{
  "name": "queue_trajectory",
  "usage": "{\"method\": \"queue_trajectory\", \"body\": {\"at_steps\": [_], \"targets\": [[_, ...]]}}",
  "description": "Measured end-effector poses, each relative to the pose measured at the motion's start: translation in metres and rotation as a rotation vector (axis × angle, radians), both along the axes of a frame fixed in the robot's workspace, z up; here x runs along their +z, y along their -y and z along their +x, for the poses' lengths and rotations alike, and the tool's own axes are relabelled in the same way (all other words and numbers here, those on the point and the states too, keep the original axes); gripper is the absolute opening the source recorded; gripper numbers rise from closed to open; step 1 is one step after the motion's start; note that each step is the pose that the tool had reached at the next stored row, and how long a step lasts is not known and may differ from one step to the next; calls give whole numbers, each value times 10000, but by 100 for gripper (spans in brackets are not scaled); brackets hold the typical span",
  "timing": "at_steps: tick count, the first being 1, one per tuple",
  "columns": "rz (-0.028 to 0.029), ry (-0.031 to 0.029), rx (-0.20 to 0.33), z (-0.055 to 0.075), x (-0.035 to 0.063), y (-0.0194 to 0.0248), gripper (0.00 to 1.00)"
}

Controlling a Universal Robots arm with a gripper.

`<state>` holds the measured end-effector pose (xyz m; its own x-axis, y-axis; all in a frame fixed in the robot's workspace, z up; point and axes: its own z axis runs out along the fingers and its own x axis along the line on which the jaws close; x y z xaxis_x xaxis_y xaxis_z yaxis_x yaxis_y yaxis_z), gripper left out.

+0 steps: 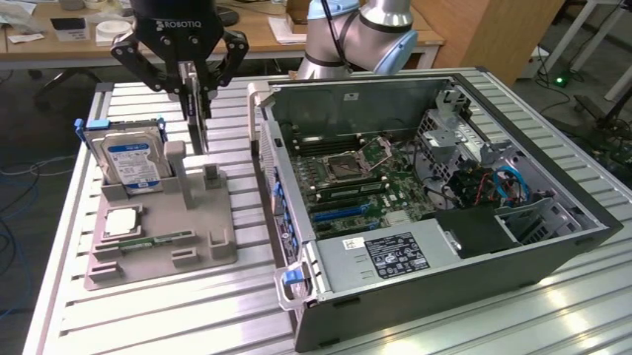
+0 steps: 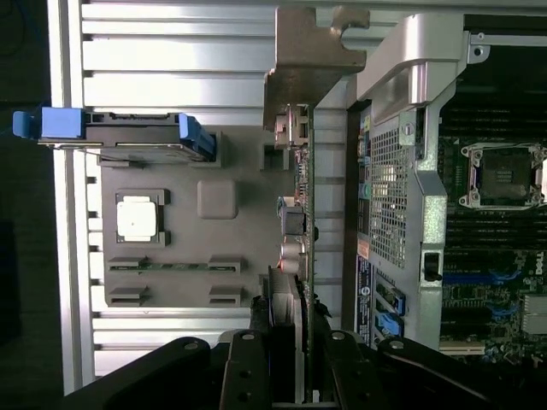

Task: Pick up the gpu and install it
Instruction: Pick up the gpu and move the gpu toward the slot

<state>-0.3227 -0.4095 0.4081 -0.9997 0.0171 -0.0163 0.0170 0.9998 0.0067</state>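
The gpu [image 1: 200, 126] is a thin dark card that hangs upright and edge-on over the grey holder [image 1: 148, 259]. My gripper [image 1: 195, 90] is shut on its upper edge. The card's lower end is close to the holder's upright posts, and I cannot tell whether it clears them. In the wrist view the gpu [image 2: 301, 222] runs away from my gripper [image 2: 292, 363], with its pale metal bracket [image 2: 312, 60] at the far end. The black fingers [image 2: 248, 367] press on both faces of the card. The open computer case [image 1: 425, 185] stands at the exterior view's right of the holder.
The holder also carries a silver hard drive with a blue label [image 1: 133, 163], a square processor [image 1: 120, 222] and a green memory stick [image 1: 148, 240]. Inside the case, the motherboard shows blue slots [image 1: 341, 214]. The ribbed metal table [image 1: 177, 318] ends near the holder's left.
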Motion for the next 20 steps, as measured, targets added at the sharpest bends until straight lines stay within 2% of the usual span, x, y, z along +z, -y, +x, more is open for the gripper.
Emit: {"method": "queue_trajectory", "body": {"at_steps": [9, 20], "targets": [[0, -1, 0, 36, 0, 0, 28], [0, 0, -1, 164, -1, 0, 28]]}}
